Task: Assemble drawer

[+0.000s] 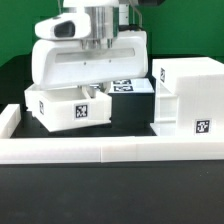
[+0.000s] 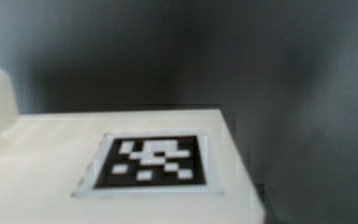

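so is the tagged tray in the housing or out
Out. The tray is held up in the gripper at the exterior view's left, clearly apart from the housing at the right.

The housing [image 1: 190, 95] is a tall white box standing upright on the dark surface at the exterior view's right; its near face carries a black-and-white square tag [image 1: 200, 127] low down; its side toward the exterior view's left has a tagged upper part over an open section. One tray [image 1: 60, 112], white and smaller, is held up in the gripper, well apart at the exterior view's left, its tagged side facing the camera and its top partly hidden; a second tray cannot be made out. The wrist view shows a flat white face [image 2: 51, 160] with a blurred tag.
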Robot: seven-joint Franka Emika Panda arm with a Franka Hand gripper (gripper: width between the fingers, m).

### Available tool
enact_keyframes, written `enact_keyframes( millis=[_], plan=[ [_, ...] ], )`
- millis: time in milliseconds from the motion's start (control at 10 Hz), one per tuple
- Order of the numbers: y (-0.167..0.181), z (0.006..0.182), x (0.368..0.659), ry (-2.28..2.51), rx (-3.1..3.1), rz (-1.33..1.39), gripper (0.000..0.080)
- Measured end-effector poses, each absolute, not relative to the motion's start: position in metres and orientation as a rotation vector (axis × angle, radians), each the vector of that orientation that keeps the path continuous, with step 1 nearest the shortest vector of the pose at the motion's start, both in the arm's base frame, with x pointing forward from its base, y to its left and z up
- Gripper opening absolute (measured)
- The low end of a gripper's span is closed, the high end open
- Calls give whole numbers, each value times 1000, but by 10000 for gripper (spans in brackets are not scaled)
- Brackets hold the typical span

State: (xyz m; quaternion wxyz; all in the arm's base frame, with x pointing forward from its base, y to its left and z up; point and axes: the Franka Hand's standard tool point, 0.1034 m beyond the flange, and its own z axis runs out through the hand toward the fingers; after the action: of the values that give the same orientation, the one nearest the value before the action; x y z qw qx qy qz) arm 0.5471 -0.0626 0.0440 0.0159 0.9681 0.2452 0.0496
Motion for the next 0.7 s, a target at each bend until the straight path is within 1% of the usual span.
enact_keyframes(
  millis=[300,500,700],
  plan=[
    [-61,50,551,1112,2884,122,41],
    [-61,49,550,1116,2883,119,41],
    [-64,48,550,1299,2797,109,41]
  ],
)
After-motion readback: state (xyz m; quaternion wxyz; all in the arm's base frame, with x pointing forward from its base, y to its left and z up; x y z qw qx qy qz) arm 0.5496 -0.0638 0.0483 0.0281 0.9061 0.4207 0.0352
